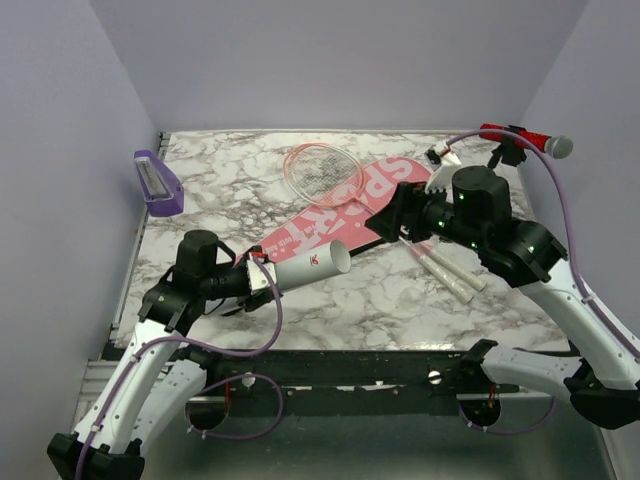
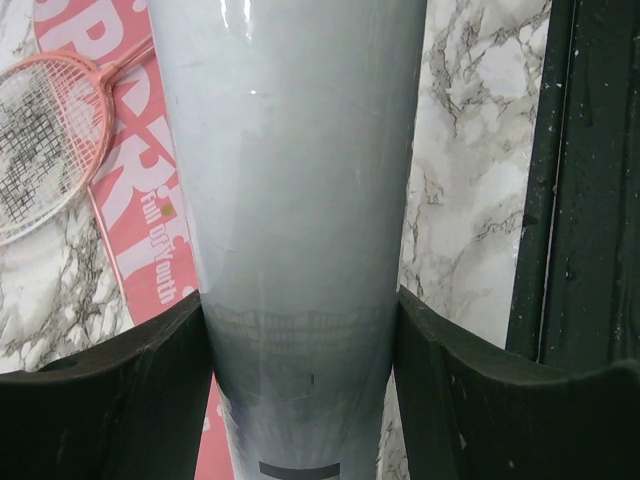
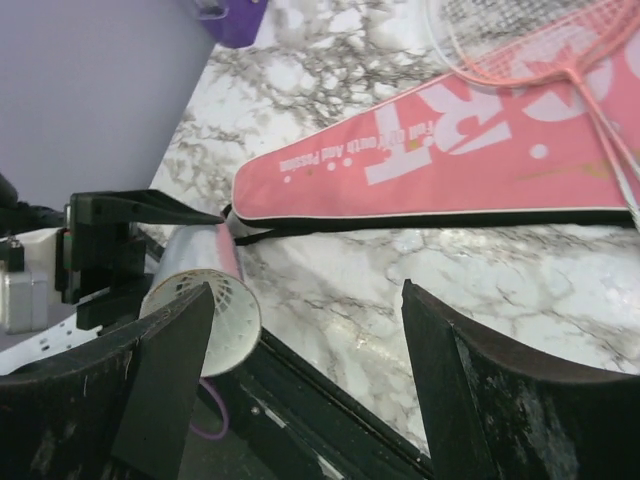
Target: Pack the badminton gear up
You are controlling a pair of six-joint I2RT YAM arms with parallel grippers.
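tube point(image 1: 310, 265) sits clamped in your left claw point(image 1: 263, 279), long axis running 8 to 2 o'clock, mouth facing your right claw point(image 1: 397, 226). that claw gapes wide and empty, near the mouth at its 2 o'clock.

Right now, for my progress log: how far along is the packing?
Nothing looks packed yet. In hand: the left gripper is shut on the white tube; the right gripper is open and empty. Left: the racket lies on top of the pink bag, not inside it.
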